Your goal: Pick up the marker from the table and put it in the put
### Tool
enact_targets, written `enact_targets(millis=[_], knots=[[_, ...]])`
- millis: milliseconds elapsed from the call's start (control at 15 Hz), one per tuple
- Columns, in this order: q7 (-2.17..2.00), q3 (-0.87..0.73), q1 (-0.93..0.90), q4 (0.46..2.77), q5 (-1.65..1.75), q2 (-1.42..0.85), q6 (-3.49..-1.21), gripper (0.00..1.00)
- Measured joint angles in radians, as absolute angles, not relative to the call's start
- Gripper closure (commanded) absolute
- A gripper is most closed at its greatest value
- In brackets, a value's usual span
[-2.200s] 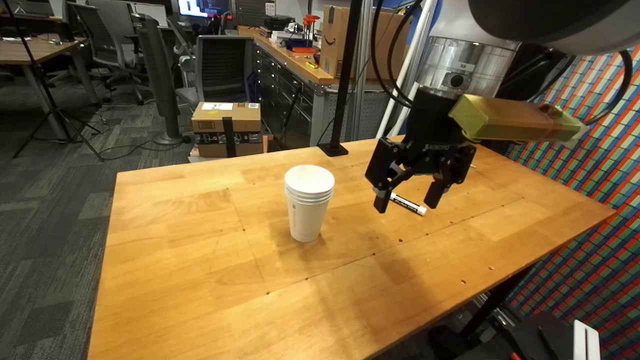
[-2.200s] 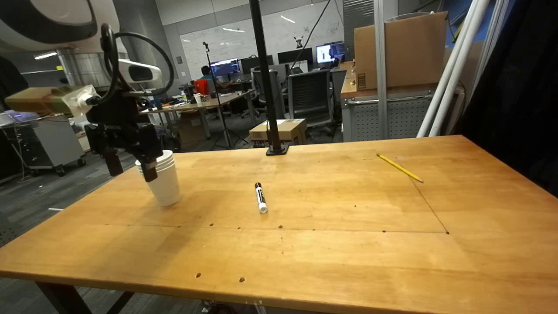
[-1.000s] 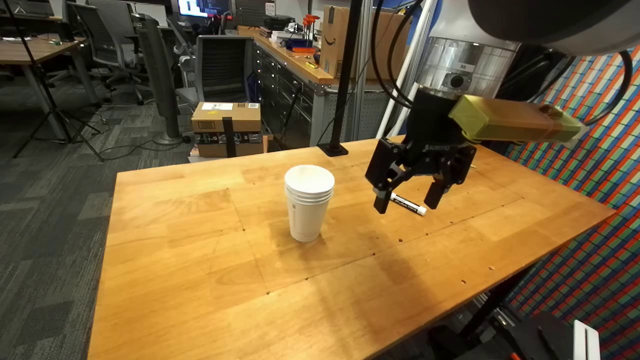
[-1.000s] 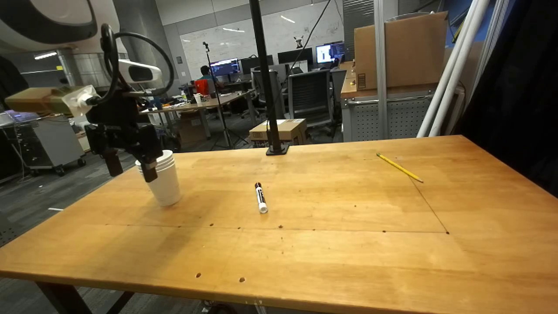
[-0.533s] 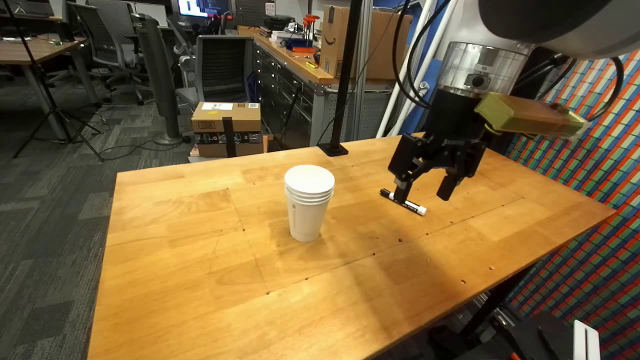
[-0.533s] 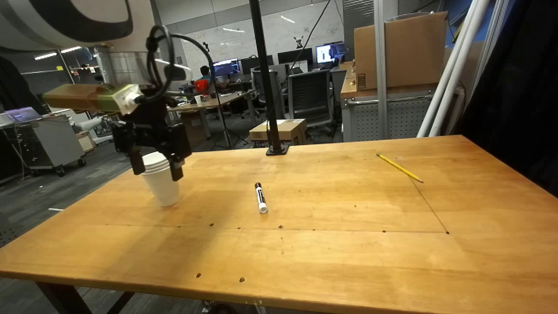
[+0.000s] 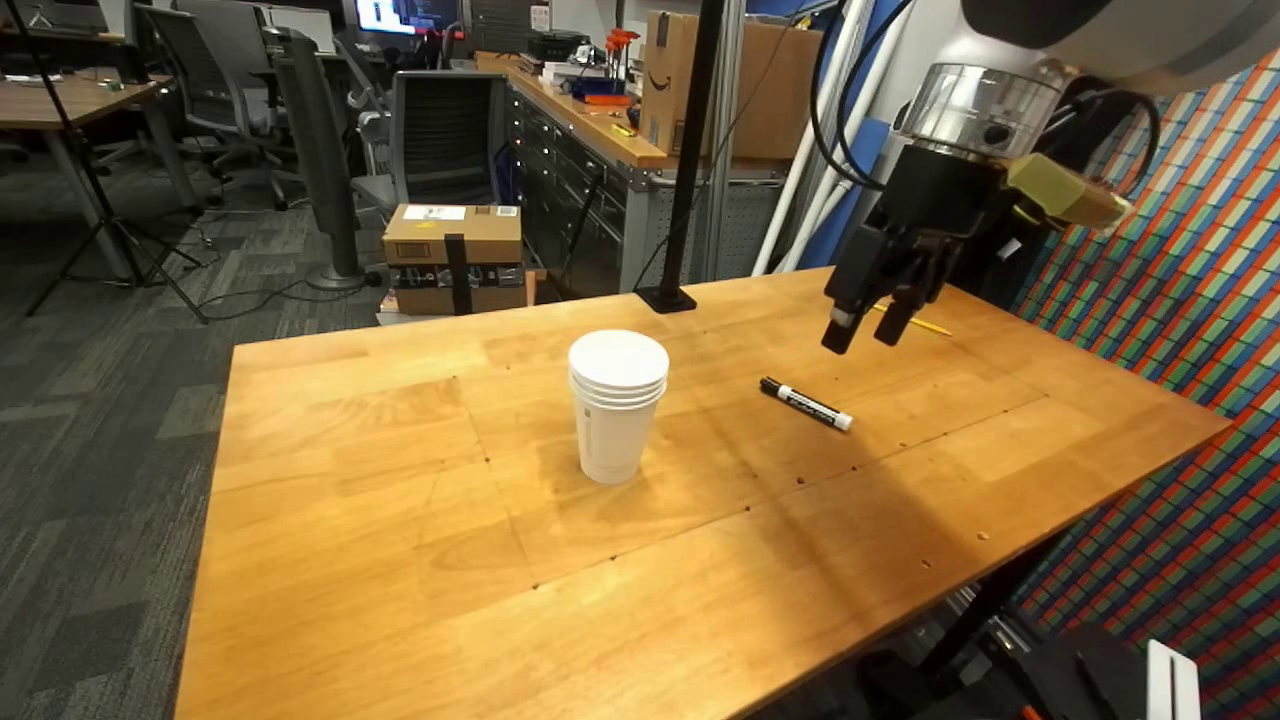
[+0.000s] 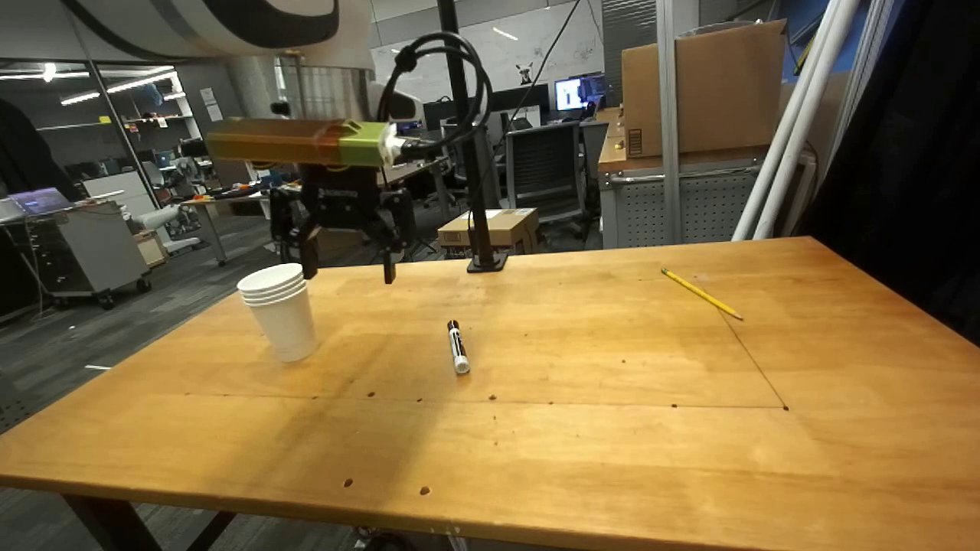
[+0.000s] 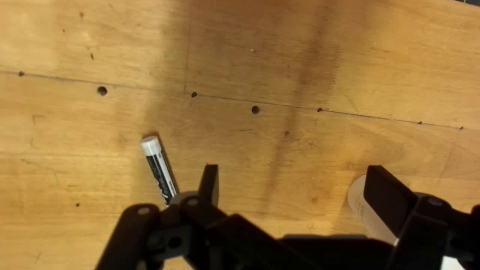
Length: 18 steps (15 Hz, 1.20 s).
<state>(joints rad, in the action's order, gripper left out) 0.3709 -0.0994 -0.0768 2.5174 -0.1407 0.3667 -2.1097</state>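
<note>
A marker with a black cap, a white end and a black-and-white label lies on the wooden table; it shows in both exterior views [image 7: 806, 404] [image 8: 458, 348]. In the wrist view the marker [image 9: 159, 170] is left of the fingers, its capped end hidden behind the gripper. A stack of white paper cups [image 7: 617, 425] [image 8: 285, 317] stands upright on the table. In the wrist view the cups [image 9: 368, 217] are partly hidden behind the right finger. My gripper [image 7: 862, 342] [image 8: 349, 277] is open and empty, raised above the table; its jaws stand wide apart in the wrist view [image 9: 292, 168].
A yellow pencil [image 8: 703, 295] lies on the table [image 8: 582, 459] beyond the marker; it also shows in an exterior view [image 7: 928, 325], partly behind the gripper. A black pole [image 8: 468, 153] stands at the table's edge. Cardboard boxes [image 7: 455, 240] are beyond the table.
My gripper was still at first, then moved away from the cups, rightward in one exterior view and in the other, and now hangs at the same height. The marker and cups have not moved.
</note>
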Motion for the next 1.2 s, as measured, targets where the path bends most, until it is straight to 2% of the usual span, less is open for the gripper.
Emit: enact_targets(millis=[667, 1200], knots=[[0.758, -0.144, -0.05, 2.378, -0.14, 0.181, -2.113, 0.0], [0.814, -0.131, -0.004, 2.315, -0.139, 0.039, -2.211, 0.0]])
